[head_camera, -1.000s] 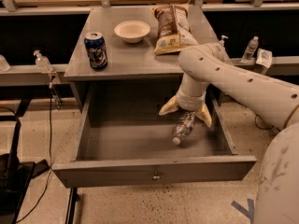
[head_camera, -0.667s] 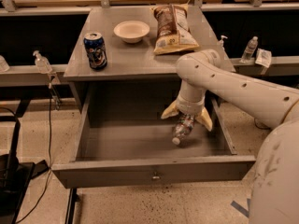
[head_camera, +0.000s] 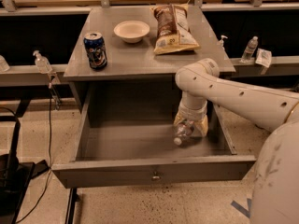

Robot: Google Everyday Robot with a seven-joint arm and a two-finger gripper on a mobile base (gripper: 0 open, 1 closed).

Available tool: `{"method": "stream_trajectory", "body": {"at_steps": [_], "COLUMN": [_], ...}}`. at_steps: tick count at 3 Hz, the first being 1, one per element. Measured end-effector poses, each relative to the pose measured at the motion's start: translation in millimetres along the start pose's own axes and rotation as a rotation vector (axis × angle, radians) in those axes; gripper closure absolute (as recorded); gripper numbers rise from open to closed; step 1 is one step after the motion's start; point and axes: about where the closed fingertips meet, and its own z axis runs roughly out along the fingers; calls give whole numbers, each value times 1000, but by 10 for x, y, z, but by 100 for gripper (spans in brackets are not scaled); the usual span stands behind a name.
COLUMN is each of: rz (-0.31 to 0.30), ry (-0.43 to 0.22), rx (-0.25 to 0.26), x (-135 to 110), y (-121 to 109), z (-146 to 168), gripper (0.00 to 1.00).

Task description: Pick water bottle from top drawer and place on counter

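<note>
The water bottle (head_camera: pixel 181 134), small and clear with a white cap, lies tilted in the right part of the open top drawer (head_camera: pixel 154 168), cap pointing front-left. My gripper (head_camera: pixel 190 129) reaches down into the drawer from the right. Its yellowish fingers (head_camera: pixel 203 126) sit on either side of the bottle's upper body and are still closing in on it. The bottle's far end is hidden under the gripper. The counter (head_camera: pixel 140 55) is the grey top above the drawer.
On the counter stand a blue soda can (head_camera: pixel 95 50) at the left, a white bowl (head_camera: pixel 131 31) at the back and a chip bag (head_camera: pixel 172 28) at the back right. Small pump bottles (head_camera: pixel 42 62) stand on the side ledges. My arm (head_camera: pixel 243 99) crosses the drawer's right wall.
The gripper's fingers have drawn closer together around the bottle. The arm has shifted slightly; the bottle stays low in the drawer.
</note>
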Motion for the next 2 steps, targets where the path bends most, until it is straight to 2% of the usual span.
{"method": "stream_trajectory", "body": {"at_steps": [1,2], "rz": [27,18], "ry": [36,54], "rx": [18,40], "x": [4,-13], "y": [8,-28], "z": [-26,-116], "gripper": [64,88]}}
